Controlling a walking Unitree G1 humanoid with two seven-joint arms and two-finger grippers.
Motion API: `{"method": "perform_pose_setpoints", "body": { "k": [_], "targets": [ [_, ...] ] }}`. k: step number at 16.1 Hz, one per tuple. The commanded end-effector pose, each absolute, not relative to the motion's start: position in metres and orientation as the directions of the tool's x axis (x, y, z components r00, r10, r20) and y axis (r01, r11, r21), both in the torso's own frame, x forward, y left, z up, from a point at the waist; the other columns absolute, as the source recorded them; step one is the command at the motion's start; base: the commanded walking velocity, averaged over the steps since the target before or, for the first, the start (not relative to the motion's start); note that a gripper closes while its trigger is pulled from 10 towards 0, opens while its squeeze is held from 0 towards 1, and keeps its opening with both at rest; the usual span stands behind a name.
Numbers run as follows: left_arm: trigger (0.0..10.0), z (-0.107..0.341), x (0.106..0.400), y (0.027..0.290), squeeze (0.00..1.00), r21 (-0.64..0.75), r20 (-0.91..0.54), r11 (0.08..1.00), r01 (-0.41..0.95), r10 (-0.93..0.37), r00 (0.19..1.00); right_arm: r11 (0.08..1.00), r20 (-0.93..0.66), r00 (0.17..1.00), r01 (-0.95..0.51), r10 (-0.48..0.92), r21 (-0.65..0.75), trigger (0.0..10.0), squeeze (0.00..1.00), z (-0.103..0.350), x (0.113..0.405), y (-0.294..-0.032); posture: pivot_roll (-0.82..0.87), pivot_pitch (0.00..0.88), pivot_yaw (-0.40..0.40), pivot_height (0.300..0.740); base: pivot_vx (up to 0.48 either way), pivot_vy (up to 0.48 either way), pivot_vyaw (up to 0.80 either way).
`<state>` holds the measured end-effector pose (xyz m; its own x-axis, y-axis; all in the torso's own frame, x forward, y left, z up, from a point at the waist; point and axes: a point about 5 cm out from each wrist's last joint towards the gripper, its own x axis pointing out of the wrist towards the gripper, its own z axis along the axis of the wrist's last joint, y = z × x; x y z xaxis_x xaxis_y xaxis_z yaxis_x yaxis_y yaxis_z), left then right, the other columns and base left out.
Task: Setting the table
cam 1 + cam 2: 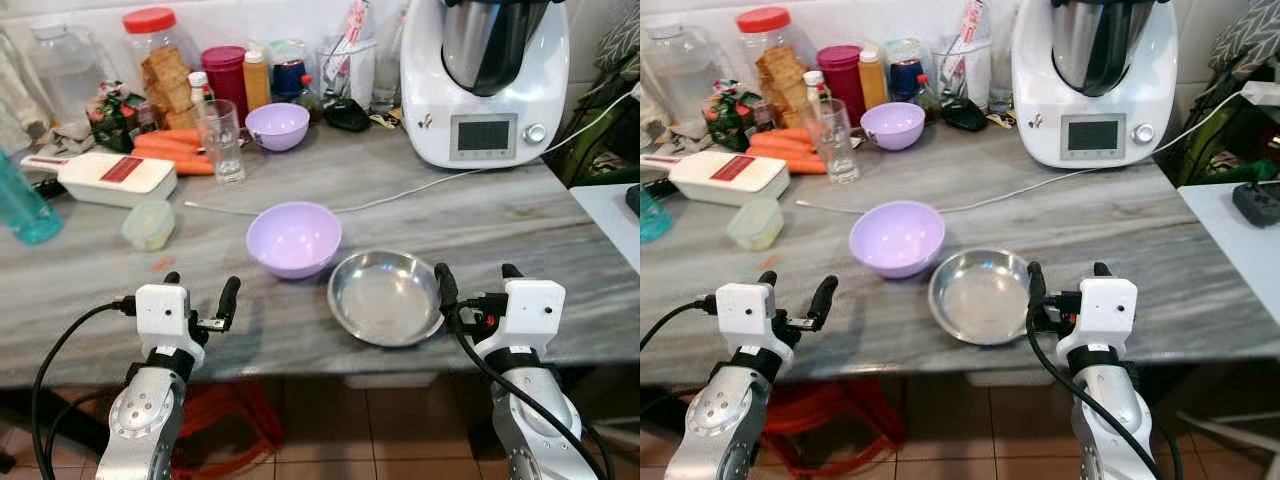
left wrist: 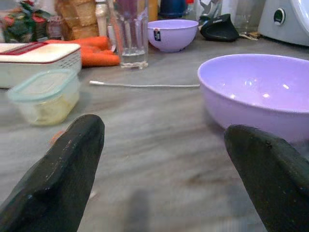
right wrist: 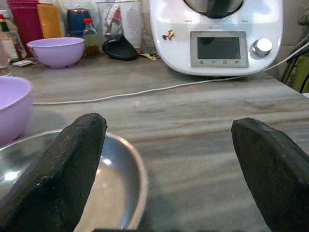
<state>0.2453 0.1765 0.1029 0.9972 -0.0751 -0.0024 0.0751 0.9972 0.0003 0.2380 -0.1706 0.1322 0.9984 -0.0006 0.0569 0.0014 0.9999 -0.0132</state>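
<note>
Head view: the steel plate point(image 1: 385, 297) lies near the bench's front edge, touching the lavender bowl point(image 1: 294, 238); the right gripper point(image 1: 478, 283) hovers just beside the plate's right rim, nearer than the left gripper point(image 1: 200, 290). Left wrist view: fingers point(image 2: 58, 183) wide apart, empty, the bowl ahead. Right wrist view: fingers point(image 3: 72, 164) spread, empty, one over the plate's rim.

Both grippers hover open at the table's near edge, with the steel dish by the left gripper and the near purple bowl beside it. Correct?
Not quite. The steel dish sits by the right gripper, as the left eye view shows. The left gripper is also open, and the near purple bowl does sit beside the dish.
</note>
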Motion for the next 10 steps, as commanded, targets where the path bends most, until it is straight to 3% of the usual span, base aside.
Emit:
{"method": "perform_pose_setpoints", "body": {
  "k": [1, 10],
  "targets": [
    [10.0, 0.1005, 0.2451, 0.1803, 0.00, 0.019, -0.022, 0.998, 0.062, -0.061, 0.998, 1.000, 0.073, 0.997, 0.004, -0.003, -0.004, 10.0, 0.00, 0.1380, 0.2376, -0.1697, -0.05, 0.000, 0.091, 0.740, -0.334, 0.000, 0.00],
    [10.0, 0.1010, 0.2468, 0.1820, 0.00, 0.041, -0.029, 0.996, 0.081, -0.079, 0.996, 0.998, 0.025, 0.998, 0.054, -0.055, 0.034, 10.0, 0.00, 0.1309, 0.2406, -0.1745, -0.05, 0.000, 0.101, 0.740, -0.339, 0.000, 0.00]
  ]
}}
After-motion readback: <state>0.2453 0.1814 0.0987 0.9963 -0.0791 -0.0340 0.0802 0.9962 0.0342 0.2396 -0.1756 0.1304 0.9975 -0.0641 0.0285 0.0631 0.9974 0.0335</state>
